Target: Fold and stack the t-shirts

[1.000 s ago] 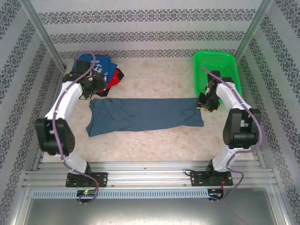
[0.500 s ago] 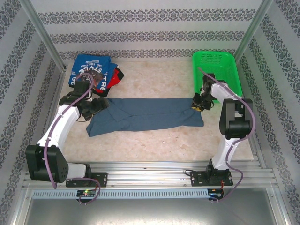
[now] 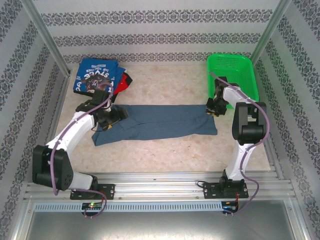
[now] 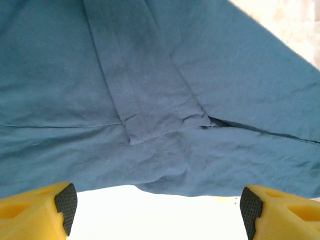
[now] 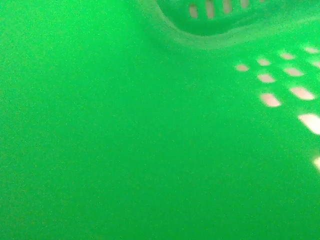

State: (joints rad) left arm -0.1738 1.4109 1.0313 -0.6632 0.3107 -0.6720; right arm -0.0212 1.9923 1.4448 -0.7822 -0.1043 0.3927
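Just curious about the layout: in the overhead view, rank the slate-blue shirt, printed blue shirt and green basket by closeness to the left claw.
1. Slate-blue shirt, directly beneath the left claw.
2. Printed blue shirt, far left corner.
3. Green basket, far right corner.

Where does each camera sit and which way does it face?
Top: above and behind, looking down on the table; left arm, right arm, bases nearest.
Left wrist: on the left arm, facing down at the slate shirt; open left pincer's tips in bottom corners.
Right wrist: close against the basket.
Shared: top and left wrist, slate shirt; top and right wrist, basket.
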